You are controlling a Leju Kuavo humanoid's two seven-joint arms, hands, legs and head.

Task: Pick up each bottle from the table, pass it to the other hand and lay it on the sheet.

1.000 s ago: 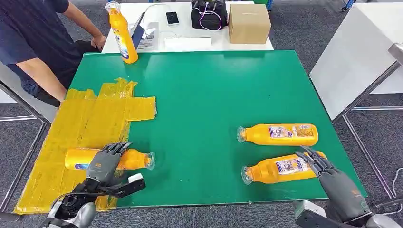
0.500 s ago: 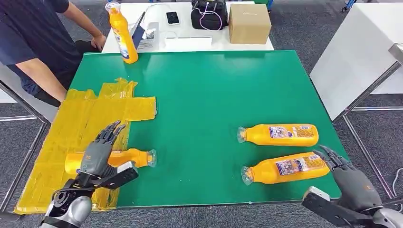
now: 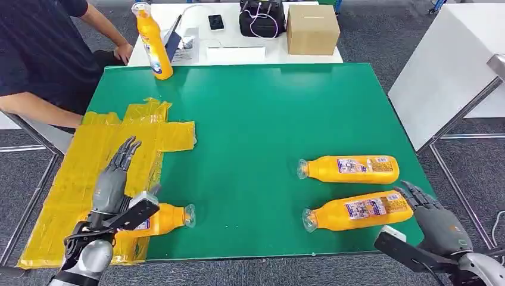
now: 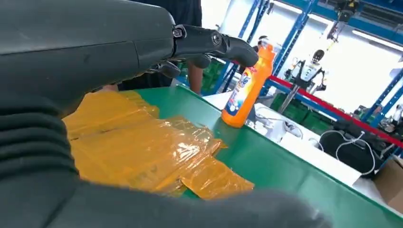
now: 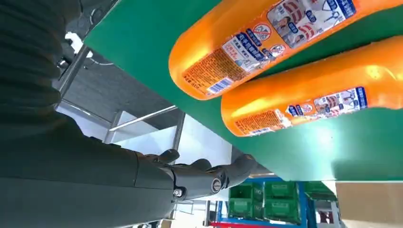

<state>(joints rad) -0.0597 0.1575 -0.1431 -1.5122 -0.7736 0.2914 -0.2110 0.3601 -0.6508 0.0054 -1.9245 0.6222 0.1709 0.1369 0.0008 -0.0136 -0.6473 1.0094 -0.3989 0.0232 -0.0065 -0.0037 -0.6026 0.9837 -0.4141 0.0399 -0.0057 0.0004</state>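
Presently: right hand [image 3: 439, 223], fingers spread, holding nothing, just beside base of nearer orange plastic bottle [image 3: 357, 210]; bottle at nine o'clock from fingers, long axis three-to-nine, cap toward nine; left hand [image 3: 113, 186] splayed, empty, over yellow film sheet [image 3: 95, 156]; well apart.

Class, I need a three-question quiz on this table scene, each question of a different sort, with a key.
1. True or false: the left hand grips the bottle on the yellow sheet.
2. How many bottles lie on the bare green table?
3. The upright bottle stands at: A) the far left corner, B) the near right corner.

Key: 1 false, its fingers are spread above it; 2 two; 3 A.
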